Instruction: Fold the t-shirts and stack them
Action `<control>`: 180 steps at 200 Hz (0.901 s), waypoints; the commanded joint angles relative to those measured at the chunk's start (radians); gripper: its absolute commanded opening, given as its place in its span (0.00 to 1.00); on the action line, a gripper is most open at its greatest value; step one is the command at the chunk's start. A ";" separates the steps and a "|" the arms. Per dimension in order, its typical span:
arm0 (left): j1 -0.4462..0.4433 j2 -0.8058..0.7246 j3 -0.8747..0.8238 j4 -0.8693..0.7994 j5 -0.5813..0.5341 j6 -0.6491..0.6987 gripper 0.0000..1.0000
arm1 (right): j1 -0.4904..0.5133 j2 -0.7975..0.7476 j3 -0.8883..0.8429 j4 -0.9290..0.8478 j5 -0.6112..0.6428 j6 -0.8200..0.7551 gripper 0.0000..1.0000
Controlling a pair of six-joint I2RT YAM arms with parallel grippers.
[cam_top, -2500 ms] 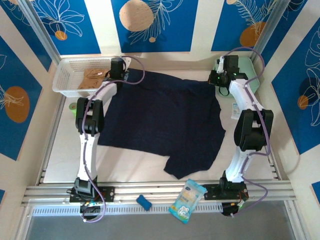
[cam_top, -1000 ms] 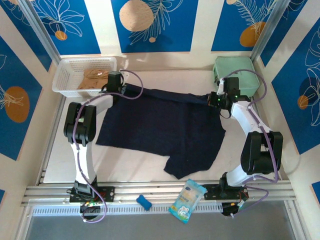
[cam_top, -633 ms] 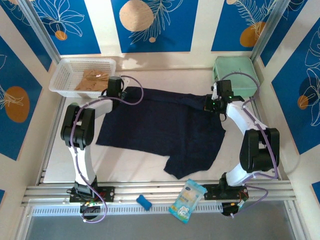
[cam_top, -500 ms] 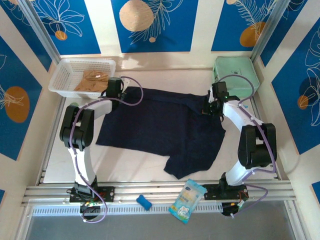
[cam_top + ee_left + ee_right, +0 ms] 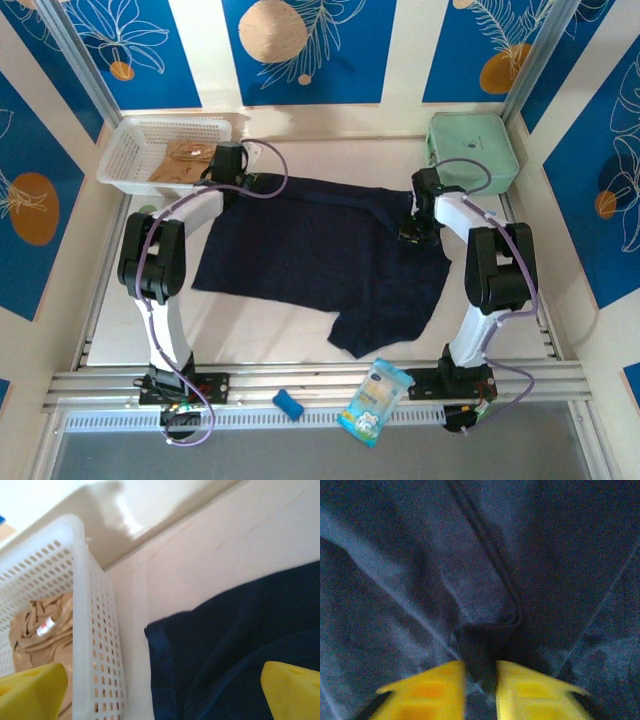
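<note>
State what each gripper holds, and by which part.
Left gripper: open, nothing held. Right gripper: a fold of the navy shirt lies between its fingers; whether they clamp it cannot be told.

Your left arm (image 5: 152, 262) reached forward from a bent elbow, and the left gripper (image 5: 161, 692) stood with its yellow fingers (image 5: 30, 692) spread wide. Your right arm (image 5: 497, 265) angled inward, wrist turned down. The right gripper (image 5: 481, 685) showed only a narrow gap, possibly nipping a fold of the navy t-shirt (image 5: 530, 545).
</note>
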 commanded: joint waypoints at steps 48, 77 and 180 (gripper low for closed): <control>-0.137 -0.233 0.098 -0.163 -0.038 -0.116 0.99 | 0.017 -0.063 0.230 -0.165 -0.078 -0.096 0.70; -0.170 -0.364 0.050 -0.307 -0.028 -0.322 1.00 | 0.002 0.101 0.370 -0.145 -0.168 -0.160 0.52; -0.246 -0.658 -0.291 -0.476 0.071 -0.579 1.00 | -0.044 0.442 0.637 -0.126 -0.188 -0.233 0.40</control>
